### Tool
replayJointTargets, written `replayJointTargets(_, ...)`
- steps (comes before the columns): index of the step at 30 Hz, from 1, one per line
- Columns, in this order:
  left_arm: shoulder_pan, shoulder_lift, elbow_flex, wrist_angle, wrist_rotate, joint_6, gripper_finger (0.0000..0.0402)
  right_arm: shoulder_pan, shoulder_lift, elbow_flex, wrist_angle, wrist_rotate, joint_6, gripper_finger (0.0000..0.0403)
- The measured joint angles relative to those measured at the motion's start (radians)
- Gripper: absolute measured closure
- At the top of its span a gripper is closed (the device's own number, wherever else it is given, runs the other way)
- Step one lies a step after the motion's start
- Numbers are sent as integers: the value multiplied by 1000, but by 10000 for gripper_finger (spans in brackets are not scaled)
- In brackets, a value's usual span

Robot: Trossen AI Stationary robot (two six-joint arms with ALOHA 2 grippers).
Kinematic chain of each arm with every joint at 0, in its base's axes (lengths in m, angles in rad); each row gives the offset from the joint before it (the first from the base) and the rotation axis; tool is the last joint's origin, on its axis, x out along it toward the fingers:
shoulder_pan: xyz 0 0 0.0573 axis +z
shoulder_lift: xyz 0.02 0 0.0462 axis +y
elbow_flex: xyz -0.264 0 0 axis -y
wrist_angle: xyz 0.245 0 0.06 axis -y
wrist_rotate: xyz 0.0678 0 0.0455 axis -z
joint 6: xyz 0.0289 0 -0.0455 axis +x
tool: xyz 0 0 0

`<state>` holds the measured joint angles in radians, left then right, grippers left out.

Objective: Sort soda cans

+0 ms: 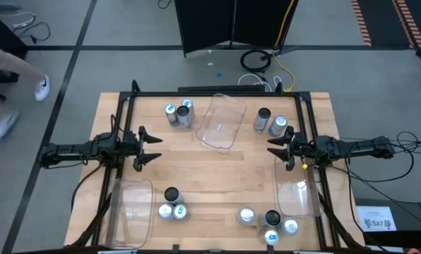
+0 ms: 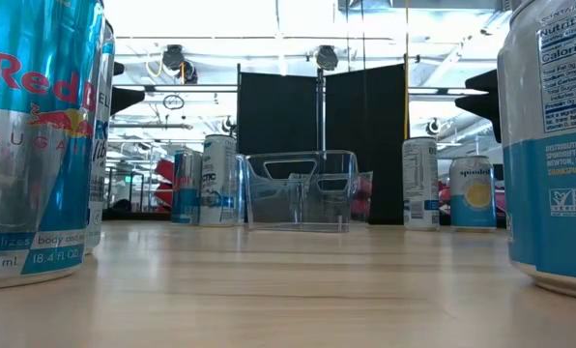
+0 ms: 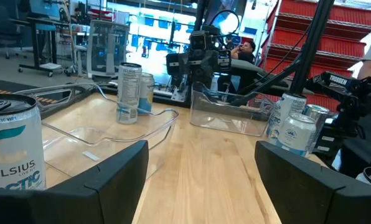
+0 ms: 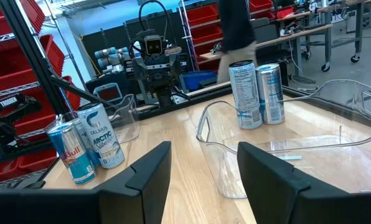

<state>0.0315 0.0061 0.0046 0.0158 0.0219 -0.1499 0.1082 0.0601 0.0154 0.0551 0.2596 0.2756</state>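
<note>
The soda cans stand upright on the table in four groups. In the high view one group is far left and two cans are far right. Another group stands near left and several cans near right. Each near group includes one dark-topped can. My left gripper hovers open over the table's left middle and touches nothing. My right gripper hovers open at the right middle, facing it. In the left wrist view my left gripper has a Celsius can beside it. My right gripper sees a Red Bull can.
Three clear plastic trays lie on the table: one at far centre, one near left, one near right. Bare wood lies between the grippers. Dark frame rails border the table. A person's feet show on the floor, far left.
</note>
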Motion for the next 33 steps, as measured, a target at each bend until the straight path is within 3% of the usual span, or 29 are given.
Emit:
replayJointTargets(22,0,0,0,0,0,0,97,0,2,-3,35,4,-3,227)
replayJointTargets(29,0,0,0,0,0,0,97,-3,2,-2,59,116,-35,227)
replayJointTargets(33,0,0,0,0,0,0,97,-3,29,0,142,132,-153,227)
